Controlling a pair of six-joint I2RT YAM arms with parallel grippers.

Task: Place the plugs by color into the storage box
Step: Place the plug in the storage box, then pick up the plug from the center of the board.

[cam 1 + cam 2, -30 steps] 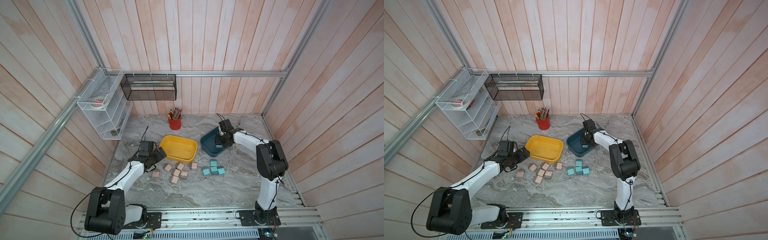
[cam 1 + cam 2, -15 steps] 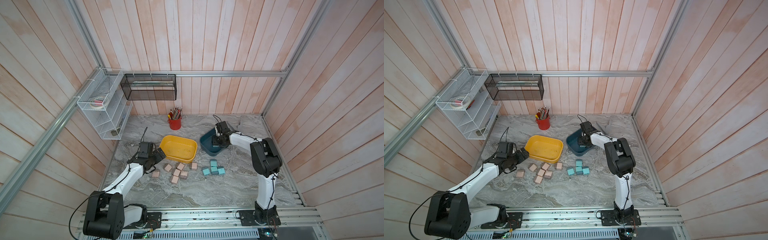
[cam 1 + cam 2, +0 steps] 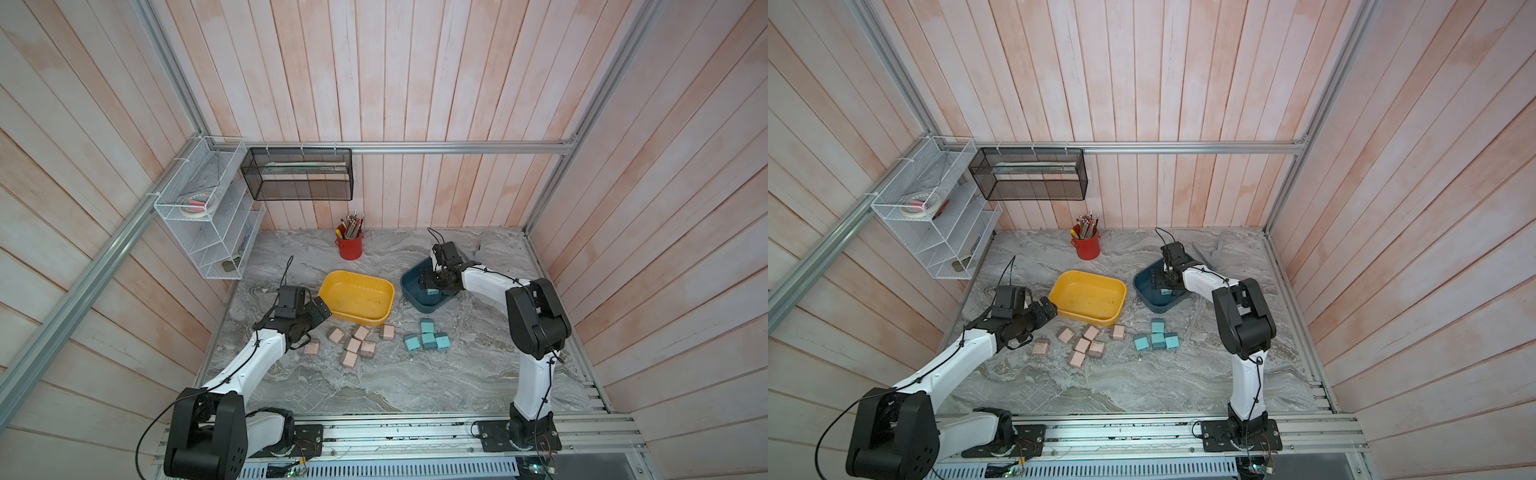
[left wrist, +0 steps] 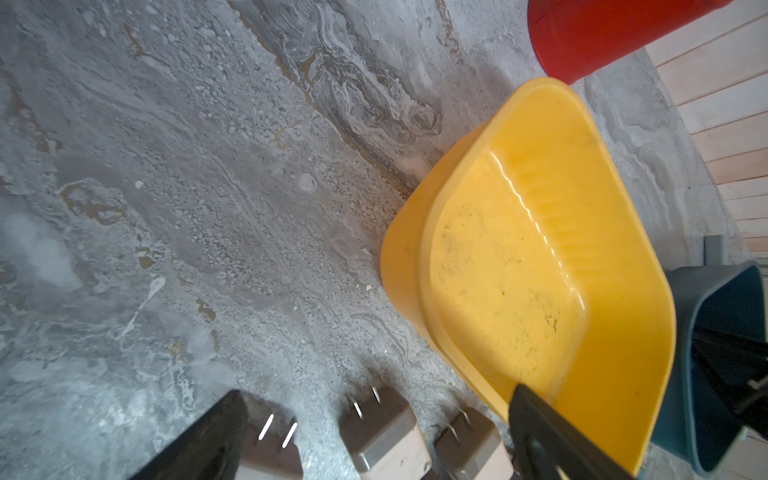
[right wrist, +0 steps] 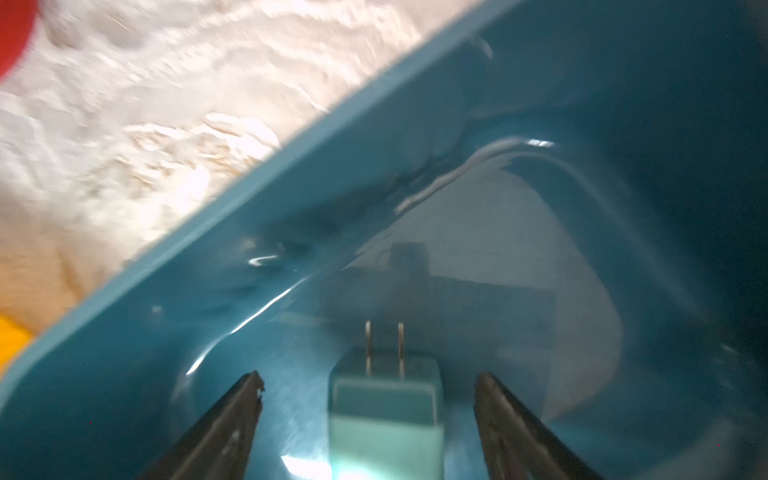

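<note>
The grey marbled tabletop (image 3: 374, 386) is carrying a red pencil cup (image 3: 349, 250) at 12 o'clock, a yellow bin (image 3: 353, 316) at 10 and a dark blue bin (image 3: 428, 307) at 1. Pink plugs (image 3: 354, 345) are lying at the yellow bin's 6, teal plugs (image 3: 427, 340) mid-table.

Yellow bin (image 3: 355, 297); dark teal bin (image 3: 424, 305); red cup (image 3: 350, 249); pink-beige plugs (image 3: 354, 345); teal plugs (image 3: 428, 340); grey marbled tabletop (image 3: 415, 382).

We see a red cup (image 3: 349, 250) of pencils (image 3: 352, 224) at twelve o'clock on the gray table (image 3: 374, 386). A white wire rack (image 3: 208, 237) hangs at ten o'clock, a black basket (image 3: 299, 178) at eleven.
</note>
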